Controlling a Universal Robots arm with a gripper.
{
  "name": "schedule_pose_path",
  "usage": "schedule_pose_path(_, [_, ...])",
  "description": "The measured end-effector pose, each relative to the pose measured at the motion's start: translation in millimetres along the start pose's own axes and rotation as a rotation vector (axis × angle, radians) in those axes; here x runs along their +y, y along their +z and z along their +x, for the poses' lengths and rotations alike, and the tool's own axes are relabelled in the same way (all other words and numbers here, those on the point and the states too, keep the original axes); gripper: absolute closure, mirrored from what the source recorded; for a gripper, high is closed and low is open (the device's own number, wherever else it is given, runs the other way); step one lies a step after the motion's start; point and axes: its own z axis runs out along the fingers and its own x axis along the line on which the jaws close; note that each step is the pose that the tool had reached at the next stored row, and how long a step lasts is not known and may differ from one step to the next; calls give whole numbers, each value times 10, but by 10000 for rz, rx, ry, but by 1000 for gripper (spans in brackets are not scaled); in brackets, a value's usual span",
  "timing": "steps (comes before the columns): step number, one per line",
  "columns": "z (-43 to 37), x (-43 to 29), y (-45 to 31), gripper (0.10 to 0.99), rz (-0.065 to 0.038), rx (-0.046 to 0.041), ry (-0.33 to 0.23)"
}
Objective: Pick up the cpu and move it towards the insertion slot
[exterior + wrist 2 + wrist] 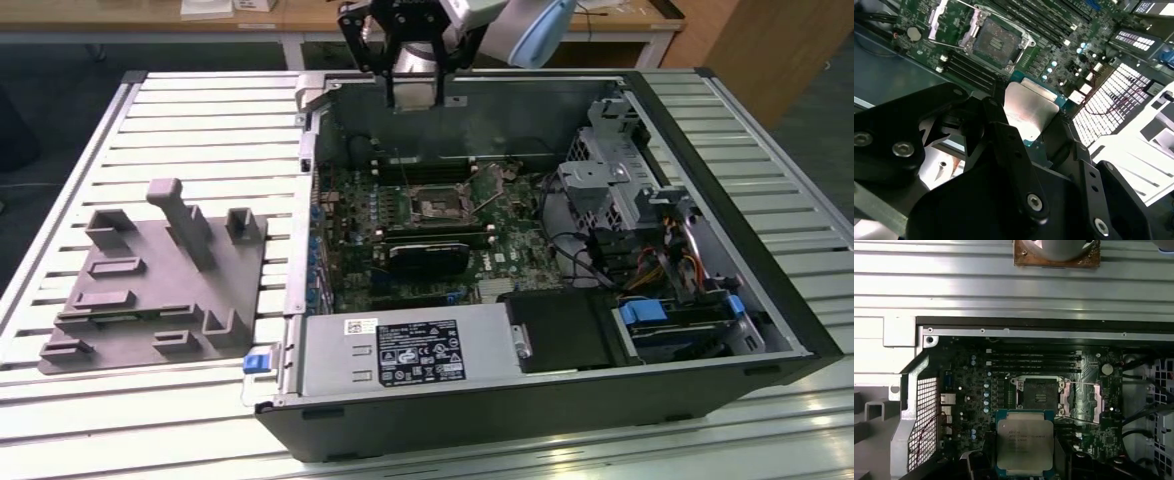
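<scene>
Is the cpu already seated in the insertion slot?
No: in the first wrist view the silvery square cpu is beside the open, dark-centred metal-framed insertion slot, not in it.

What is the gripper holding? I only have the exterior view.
Observer: The gripper is shut on the cpu. Its silvery top faces the second wrist camera.
Operator: Socket ready?
Observer: In the first wrist view the insertion slot lies bare, with its metal load plate swung open beside it.
Operator: Chip over it?
Observer: Not yet. In that view the cpu sits off to one side of the slot and covers none of its dark centre.
</scene>
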Motion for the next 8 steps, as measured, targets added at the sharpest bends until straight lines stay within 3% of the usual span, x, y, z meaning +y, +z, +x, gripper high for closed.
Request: schedule_pose_path(8, [-151, 37, 6, 545, 1, -41, 60])
